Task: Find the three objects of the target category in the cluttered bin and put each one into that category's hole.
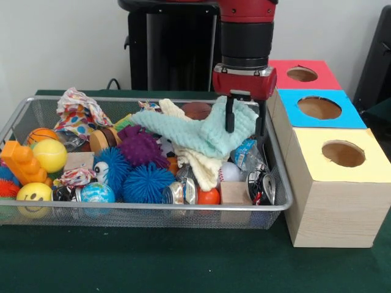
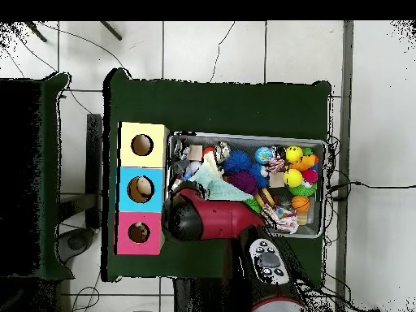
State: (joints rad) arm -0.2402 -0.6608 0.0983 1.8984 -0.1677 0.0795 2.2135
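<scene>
The wire mesh bin (image 1: 153,208) stands on the green table, full of toys; it also shows in the overhead view (image 2: 244,136). My gripper (image 1: 245,119) hangs open over the bin's right end. Its fingertips (image 1: 230,121) are level with a mint knitted cloth (image 1: 201,131) draped over the pile and hold nothing. No plush animal shows clearly. A brown rounded thing (image 1: 197,110) lies behind the cloth; I cannot tell what it is. In the overhead view the arm (image 2: 203,219) hides the gripper.
Three wooden boxes with holes stand right of the bin: red (image 1: 317,82), blue (image 1: 345,117), yellow (image 1: 311,165). Something pale shows in the blue box's hole (image 2: 140,188). The bin holds a purple spiky ball (image 1: 142,146), blue spiky balls (image 1: 146,182), a yellow ball (image 1: 50,154) and a cream cloth (image 1: 198,162).
</scene>
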